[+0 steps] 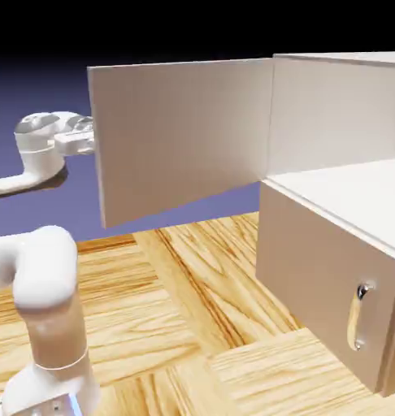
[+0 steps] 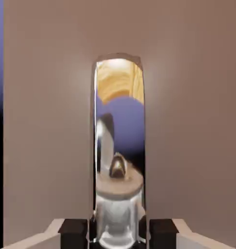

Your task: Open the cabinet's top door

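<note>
The beige cabinet stands at the exterior view's right. Its top door is swung wide open and points left, so the open upper compartment shows. My white wrist reaches the door's free edge from behind, and the panel hides the fingers there. In the hand view the door's panel fills the picture. The long silver bar handle runs down the middle of that view. My gripper is shut on this handle, with a dark fingertip on either side of the bar.
The lower panel is closed, and its small silver handle faces front. The wooden table lies below the open door. My arm's lower link stands at the lower left.
</note>
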